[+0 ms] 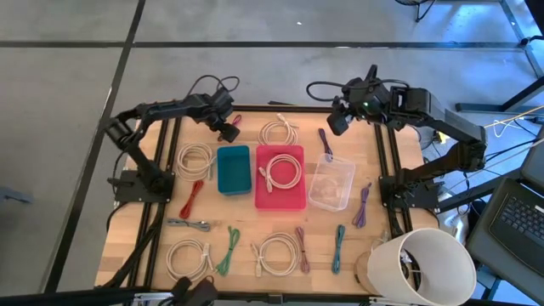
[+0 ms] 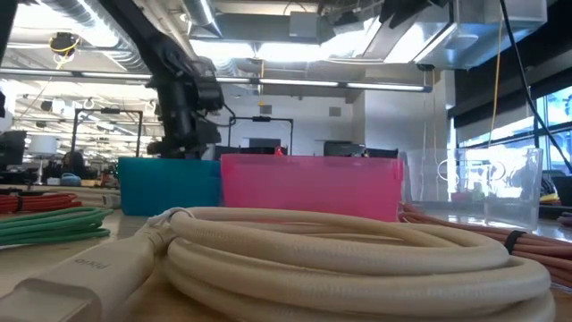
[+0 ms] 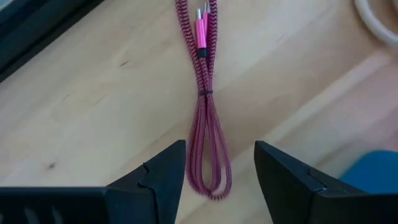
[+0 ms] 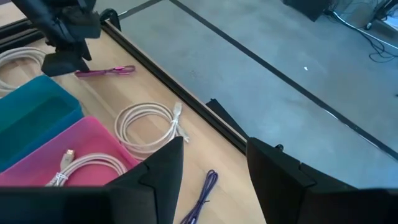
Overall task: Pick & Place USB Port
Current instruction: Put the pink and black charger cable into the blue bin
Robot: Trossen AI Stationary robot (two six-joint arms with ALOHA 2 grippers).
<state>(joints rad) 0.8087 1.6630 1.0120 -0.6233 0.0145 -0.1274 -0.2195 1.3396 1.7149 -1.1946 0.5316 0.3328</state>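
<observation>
My left gripper (image 3: 219, 171) hangs over the far edge of the table w/ fingers spread apart, nothing between them. Directly below, in the gap, lies the magenta cable (image 3: 205, 106): a braided USB lead folded into a narrow hank, looped end nearest my fingers, 2 metal plugs at the other end. In the high view it sits just beyond the teal bin (image 1: 234, 168), near the table's far rail, w/ my left gripper (image 1: 228, 129) right above it.

Handling, as I judge it: light, soft, floppy. Braid should give decent friction, but the strands can splay or slide if I pinch only 1. The best hold looks like the bundled mid-section near the small tie band, where the strands sit tight together; grabbing the loop tip risks it dangling long, and the plugs are hard and slick.

My right gripper (image 4: 214, 168) waits raised over the far right part of the table, fingers apart and empty, near a purple cable (image 4: 202, 199). A pink bin (image 1: 280, 177) already holds 1 white cable (image 1: 281, 172); a clear bin (image 1: 331, 184) sits beside it.
</observation>
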